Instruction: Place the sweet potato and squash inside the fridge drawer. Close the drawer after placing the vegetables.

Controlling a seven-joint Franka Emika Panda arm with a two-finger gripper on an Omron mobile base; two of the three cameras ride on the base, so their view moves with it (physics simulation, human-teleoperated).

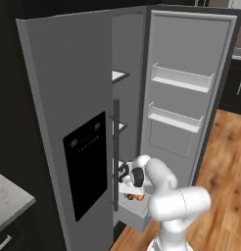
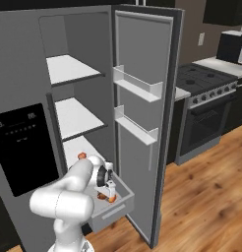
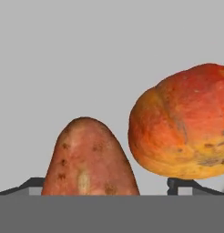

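**Both vegetables in the drawer; closing it is what remains**

The sweet potato point(image 3: 89, 159) and the squash point(image 3: 184, 123) lie side by side on the pale floor of the fridge drawer point(image 2: 124, 203), the squash just beside the sweet potato and seemingly not touching it. The drawer stands pulled out at the foot of the fridge. The end effector point(image 3: 113, 186) hangs low over the drawer, its jaws spread wide with the sweet potato between the two dark tips; it grips nothing that I can see.

By my judgement the placing step is done and the closing step is next. That calls for lifting the end effector clear of the drawer, coming round to the drawer's flat front, and pushing it in.

Around the drawer: the open fridge door point(image 2: 142, 98) with its narrow door shelves point(image 2: 137, 86) stands close to the drawer, leaving limited room for the arm. White inner shelves point(image 2: 74, 69) sit above the drawer. A stove point(image 2: 206, 98) stands well apart from it.
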